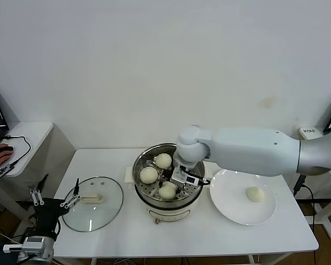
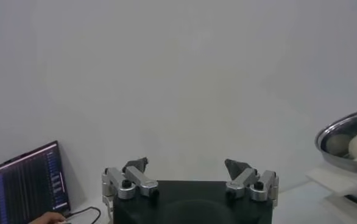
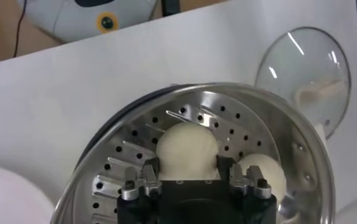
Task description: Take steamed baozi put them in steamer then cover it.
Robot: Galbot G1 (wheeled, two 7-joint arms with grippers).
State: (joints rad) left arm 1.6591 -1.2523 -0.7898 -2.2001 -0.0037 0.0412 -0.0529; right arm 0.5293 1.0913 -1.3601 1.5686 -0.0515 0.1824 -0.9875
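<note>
The steamer stands mid-table with three baozi on its perforated tray: one at the back, one on the left, one at the front. My right gripper reaches into the pot. In the right wrist view it is open around the front baozi, which rests on the tray. A fourth baozi lies on the white plate. The cover lies flat to the left of the pot. My left gripper is open and empty by the table's left edge.
The left wrist view shows my left gripper open in the air, the steamer rim to one side and a laptop. A side table with a person's hand on a mouse stands at far left.
</note>
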